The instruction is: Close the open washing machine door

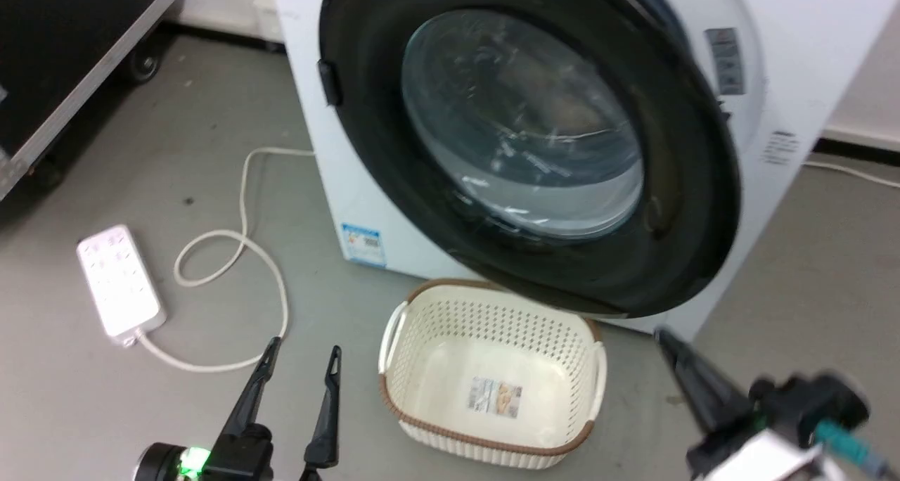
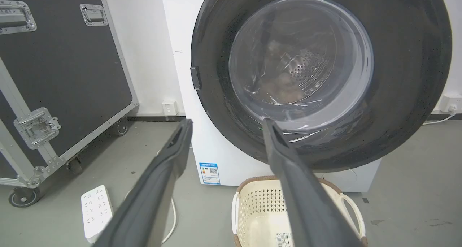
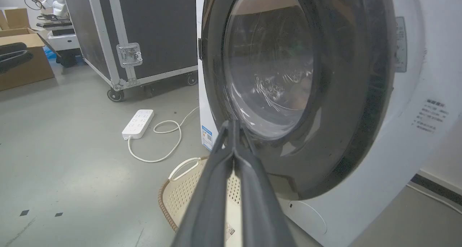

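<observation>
Glossy black rim and bulging clear glass make up the large round washing machine door [image 1: 692,207]. It stands partly open, its right side swung out from the front of the white boxy washing machine [image 1: 341,193]. In the head view a dark slit shows between its upper right edge and the white recess behind it. The catch has not engaged.

The right gripper [image 1: 668,340] has its two long dark fingers pressed together on nothing. It points up toward the door's lower right rim and is near it, though contact cannot be confirmed. The left gripper [image 1: 305,346] hangs low to the left with fingers spread and empty, well apart from the door. A cream perforated basket with a brown rim [image 1: 422,326] sits on the floor between the two grippers.

The door lies ahead of and above both grippers, its face toward the robot, and the right arm is the nearer. Judging by the slit, the free edge is probably on the right, so a push would go straight into that side of the rim.
</observation>
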Motion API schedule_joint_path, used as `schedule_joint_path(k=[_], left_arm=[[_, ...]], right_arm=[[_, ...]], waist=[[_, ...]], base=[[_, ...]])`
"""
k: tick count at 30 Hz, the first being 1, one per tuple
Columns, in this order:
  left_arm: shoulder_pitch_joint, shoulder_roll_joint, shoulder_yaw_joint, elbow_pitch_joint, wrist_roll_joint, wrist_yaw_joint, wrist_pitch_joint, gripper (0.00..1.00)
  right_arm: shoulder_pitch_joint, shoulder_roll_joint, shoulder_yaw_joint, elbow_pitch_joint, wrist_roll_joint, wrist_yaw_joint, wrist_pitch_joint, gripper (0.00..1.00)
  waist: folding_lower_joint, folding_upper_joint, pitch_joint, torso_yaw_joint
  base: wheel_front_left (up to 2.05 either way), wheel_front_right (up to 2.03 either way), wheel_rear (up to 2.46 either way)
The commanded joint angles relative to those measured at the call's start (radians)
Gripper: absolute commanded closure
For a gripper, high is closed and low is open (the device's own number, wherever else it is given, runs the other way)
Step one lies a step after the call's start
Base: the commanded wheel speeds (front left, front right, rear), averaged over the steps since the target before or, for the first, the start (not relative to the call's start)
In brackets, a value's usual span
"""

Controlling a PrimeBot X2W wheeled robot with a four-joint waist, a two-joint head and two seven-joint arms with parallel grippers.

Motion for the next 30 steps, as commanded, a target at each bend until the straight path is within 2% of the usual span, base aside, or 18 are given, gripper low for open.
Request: schedule_joint_path(k=[1, 7, 17, 26, 30], left_arm=[[-0.005, -0.007, -0.007, -0.004, 0.004, 0.005, -0.004, 0.00], [-0.033, -0.023, -0.050, -0.010, 0.000, 0.023, -0.004, 0.00], [-0.078, -0.042, -0.122, -0.004, -0.020, 0.057, -0.004, 0.00], [-0.116, -0.046, -0.165, -0.011, -0.034, 0.093, -0.004, 0.00], [-0.132, -0.047, -0.176, 0.002, -0.056, 0.095, -0.004, 0.00]], right_arm=[[-0.053, -0.030, 0.012, 0.003, 0.012, 0.001, 0.008, 1.00], [-0.236, -0.156, 0.040, 0.057, 0.061, 0.001, 0.066, 1.00], [-0.491, -0.347, 0.029, 0.255, 0.187, 0.001, 0.128, 1.00], [-0.705, -0.449, 0.061, 0.430, 0.279, 0.001, 0.141, 1.00], [-0.791, -0.469, 0.087, 0.510, 0.305, 0.001, 0.145, 1.00]], waist=[[0.0000, 0.0000, 0.033, 0.032], [0.0000, 0.0000, 0.111, 0.098], [0.0000, 0.0000, 0.204, 0.171], [0.0000, 0.0000, 0.264, 0.192], [0.0000, 0.0000, 0.277, 0.193]], base=[[0.00, 0.00, 0.00], [0.00, 0.00, 0.00], [0.00, 0.00, 0.00], [0.00, 0.00, 0.00], [0.00, 0.00, 0.00]])
